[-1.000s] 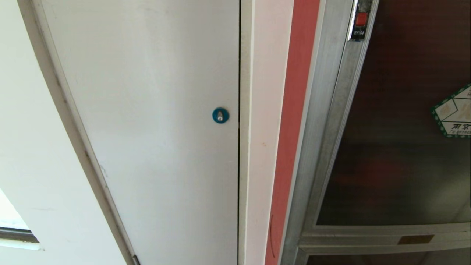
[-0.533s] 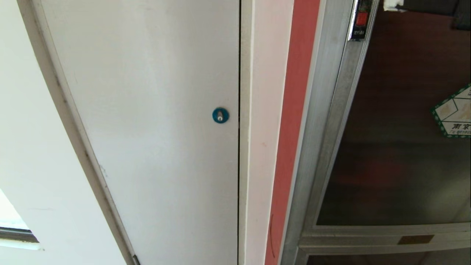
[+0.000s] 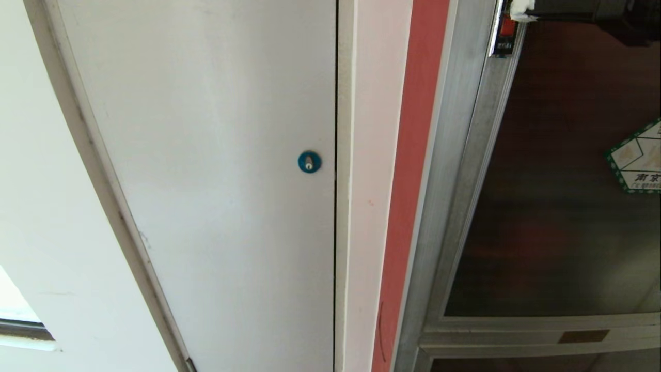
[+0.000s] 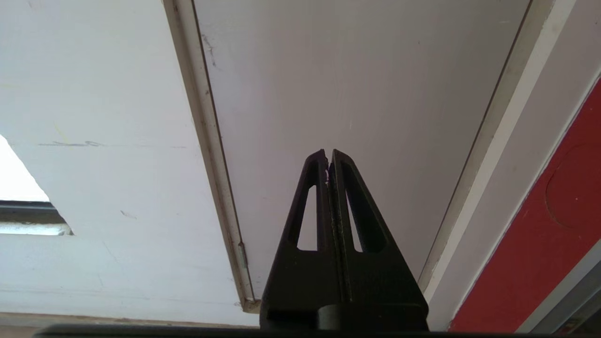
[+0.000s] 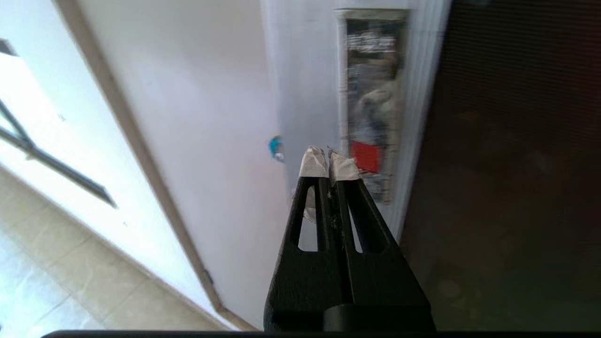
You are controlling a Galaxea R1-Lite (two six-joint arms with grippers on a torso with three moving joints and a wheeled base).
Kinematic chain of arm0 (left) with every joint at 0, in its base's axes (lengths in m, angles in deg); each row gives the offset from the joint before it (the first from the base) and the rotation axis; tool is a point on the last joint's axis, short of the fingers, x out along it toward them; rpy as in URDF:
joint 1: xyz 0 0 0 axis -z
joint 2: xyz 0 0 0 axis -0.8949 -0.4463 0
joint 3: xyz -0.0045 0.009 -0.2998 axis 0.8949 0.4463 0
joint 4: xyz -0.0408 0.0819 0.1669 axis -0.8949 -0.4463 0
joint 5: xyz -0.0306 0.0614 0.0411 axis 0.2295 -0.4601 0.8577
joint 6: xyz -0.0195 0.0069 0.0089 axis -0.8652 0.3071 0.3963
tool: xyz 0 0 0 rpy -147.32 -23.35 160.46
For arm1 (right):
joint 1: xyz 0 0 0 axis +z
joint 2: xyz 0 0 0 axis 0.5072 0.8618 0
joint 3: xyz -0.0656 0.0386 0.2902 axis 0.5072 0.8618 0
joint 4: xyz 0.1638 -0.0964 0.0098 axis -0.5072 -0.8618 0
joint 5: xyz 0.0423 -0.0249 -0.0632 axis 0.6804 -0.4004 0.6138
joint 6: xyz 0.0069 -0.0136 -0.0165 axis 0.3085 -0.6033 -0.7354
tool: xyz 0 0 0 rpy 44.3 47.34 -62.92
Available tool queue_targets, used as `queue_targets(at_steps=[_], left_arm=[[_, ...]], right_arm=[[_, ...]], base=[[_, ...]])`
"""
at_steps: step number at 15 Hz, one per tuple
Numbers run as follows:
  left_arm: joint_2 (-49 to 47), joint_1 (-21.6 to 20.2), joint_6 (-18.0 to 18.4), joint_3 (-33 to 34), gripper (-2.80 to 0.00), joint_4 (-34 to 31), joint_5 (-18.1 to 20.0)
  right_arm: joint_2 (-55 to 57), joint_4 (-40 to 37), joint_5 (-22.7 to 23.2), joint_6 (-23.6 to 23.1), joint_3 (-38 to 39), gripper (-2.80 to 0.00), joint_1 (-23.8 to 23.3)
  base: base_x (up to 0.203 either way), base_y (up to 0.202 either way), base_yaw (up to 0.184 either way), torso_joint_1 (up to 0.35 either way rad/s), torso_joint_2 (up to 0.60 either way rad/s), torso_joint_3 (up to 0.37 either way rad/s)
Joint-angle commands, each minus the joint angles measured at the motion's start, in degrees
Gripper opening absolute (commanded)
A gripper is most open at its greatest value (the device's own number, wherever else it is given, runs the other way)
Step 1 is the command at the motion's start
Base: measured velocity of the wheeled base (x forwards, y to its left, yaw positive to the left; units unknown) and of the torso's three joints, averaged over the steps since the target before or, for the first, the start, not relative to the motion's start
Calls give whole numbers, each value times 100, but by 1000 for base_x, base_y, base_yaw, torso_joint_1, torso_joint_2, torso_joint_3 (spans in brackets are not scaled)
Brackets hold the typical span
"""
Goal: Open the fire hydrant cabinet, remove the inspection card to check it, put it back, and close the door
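The fire hydrant cabinet (image 3: 448,186), silver-framed with a red edge strip, fills the right of the head view. Its door (image 3: 557,217) of dark tinted glass is closed and carries a green-bordered hexagonal sticker (image 3: 638,157). A small red latch (image 3: 507,27) sits high on the door frame. My right gripper (image 3: 520,9) reaches in at the top right, its white-taped tips right beside the latch. The right wrist view shows this gripper (image 5: 328,159) shut and empty, with the latch (image 5: 365,156) just beyond it. My left gripper (image 4: 328,154) is shut and idle, low before the white door. The inspection card is hidden.
A plain white door (image 3: 206,181) with a blue round lock (image 3: 309,161) stands left of the cabinet, with a white wall strip (image 3: 369,155) between them. The floor tiles (image 5: 56,291) and a window frame (image 5: 51,164) lie further left.
My right gripper has come into the head view at the top right and moved left, up to the red latch. The door and the left arm have not moved.
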Motion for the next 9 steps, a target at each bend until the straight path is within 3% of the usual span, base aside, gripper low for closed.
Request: queue_targets(at_steps=[1, 9], left_arm=[[-5, -1, -2, 1, -280, 0, 3], [-5, -1, -2, 1, -280, 0, -5]], right_arm=[[20, -1, 4, 31, 27, -280, -236], [192, 16, 14, 65, 136, -280, -397]], base=[[0, 0, 0, 0, 0, 0], [0, 0, 0, 0, 0, 0]])
